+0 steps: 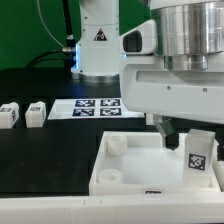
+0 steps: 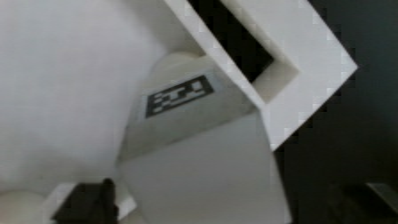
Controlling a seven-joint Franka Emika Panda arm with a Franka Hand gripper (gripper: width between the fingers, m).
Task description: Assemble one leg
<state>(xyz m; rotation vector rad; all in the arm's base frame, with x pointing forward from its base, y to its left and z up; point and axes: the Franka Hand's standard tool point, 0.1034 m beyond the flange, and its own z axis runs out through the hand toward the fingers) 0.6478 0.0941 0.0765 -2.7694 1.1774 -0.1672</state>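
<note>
My gripper [image 1: 188, 138] is opening around the leg [image 1: 198, 155], a small white block with a black-and-white tag facing the camera. It is upright over the near right corner of the large white tray-like piece [image 1: 135, 150]; whether it touches that piece I cannot tell. In the wrist view the leg [image 2: 187, 120] is between my dark fingertips [image 2: 89, 200], its tag facing sideways. My gripper [image 2: 222, 208] sits over the tray-like piece's flat face [image 2: 54, 90].
Two more small white tagged blocks [image 1: 10, 114] [image 1: 36, 113] stand on the black table at the exterior view's left. The marker board [image 1: 95, 107] lies behind the tray-like piece. The robot base [image 1: 97, 40] stands at the back. A round socket [image 1: 108, 174] shows at the tray-like piece's near left corner.
</note>
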